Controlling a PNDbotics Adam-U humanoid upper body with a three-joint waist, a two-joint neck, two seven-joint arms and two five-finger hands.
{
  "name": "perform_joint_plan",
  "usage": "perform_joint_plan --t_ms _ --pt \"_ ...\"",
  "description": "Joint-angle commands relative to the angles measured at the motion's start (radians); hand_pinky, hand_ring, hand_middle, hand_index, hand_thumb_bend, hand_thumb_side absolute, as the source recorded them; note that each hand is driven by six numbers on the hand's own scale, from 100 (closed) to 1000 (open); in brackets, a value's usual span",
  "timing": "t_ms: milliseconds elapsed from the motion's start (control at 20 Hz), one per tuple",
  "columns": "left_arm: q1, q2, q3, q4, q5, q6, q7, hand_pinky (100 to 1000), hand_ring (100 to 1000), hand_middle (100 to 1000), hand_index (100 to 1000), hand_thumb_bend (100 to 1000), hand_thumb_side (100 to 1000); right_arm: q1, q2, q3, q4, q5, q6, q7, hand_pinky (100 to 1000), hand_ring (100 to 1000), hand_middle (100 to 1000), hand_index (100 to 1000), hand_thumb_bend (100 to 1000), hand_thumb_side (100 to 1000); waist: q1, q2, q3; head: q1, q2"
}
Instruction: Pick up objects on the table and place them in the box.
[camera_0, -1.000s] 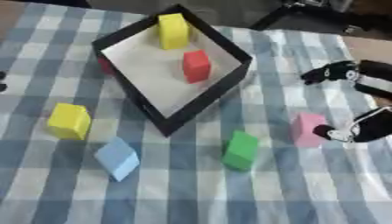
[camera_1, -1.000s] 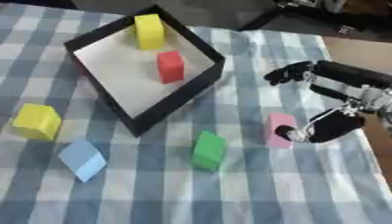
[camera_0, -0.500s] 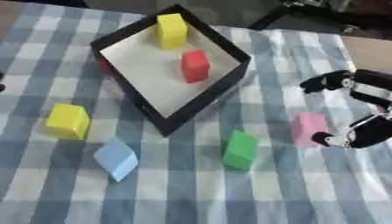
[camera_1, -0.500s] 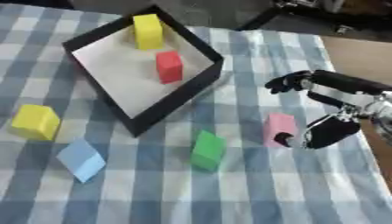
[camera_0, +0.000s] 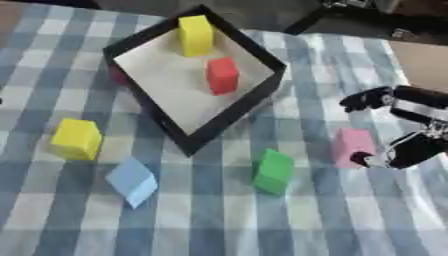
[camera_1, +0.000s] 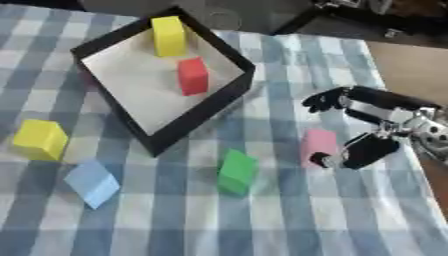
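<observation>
Clearly, the checked cloth (camera_1: 262, 225) is the largest thing in view, and the black-walled box (camera_1: 229, 90) stands on its far half, turned cornerwise, with a yellow block (camera_1: 168, 36) and a red block (camera_1: 192, 75) already inside. Outside the box, toward the viewer from its near corner, a green block (camera_1: 236, 171) is seen; to the box's left and nearer lie a second yellow block (camera_1: 38, 139) and a light blue block (camera_1: 92, 183). The pink block (camera_1: 318, 146) stands to the right of the box's near corner, and the right hand (camera_1: 376, 117) is set just beside it, fingers (camera_1: 328, 99) spread above and the thumb (camera_1: 354, 154) curled low at the block's near right side; nothing is held yet. The step in hand is judged to be the grasp of the pink block. Next, closure round it is called for, then a lift over the box's right wall. Open cloth is left between block and box; the cloth's right edge lies close behind the hand.
</observation>
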Motion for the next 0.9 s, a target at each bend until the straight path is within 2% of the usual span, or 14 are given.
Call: perform_joint_plan --t_ms 50,650,800,900 --pt "-0.011 0.014 0.009 -0.012 0.004 0.001 -0.001 745 733 820 844 383 737 -0.013 -0.012 -0.005 0.033 0.005 -0.011 0.005 918 897 821 922 418 223 0.019 0.001 0.001 -0.001 -0.001" --pt "-0.012 0.013 0.004 -0.012 0.003 0.003 -0.007 746 734 821 844 378 741 -0.026 0.011 0.013 0.137 0.024 -0.008 0.007 907 874 764 881 428 199 0.021 0.004 0.010 -0.001 0.002" --pt "-0.013 0.013 0.004 -0.012 0.003 0.004 -0.008 746 735 821 844 377 741 -0.028 0.018 0.014 0.151 0.013 -0.004 -0.009 899 862 717 843 404 203 0.021 0.005 0.012 0.001 0.002" --pt "-0.014 0.014 0.004 -0.013 0.002 0.003 -0.008 746 735 821 844 376 741 -0.028 0.020 0.014 0.153 -0.003 0.000 -0.027 887 836 616 764 370 203 0.021 0.006 0.012 0.002 0.004"
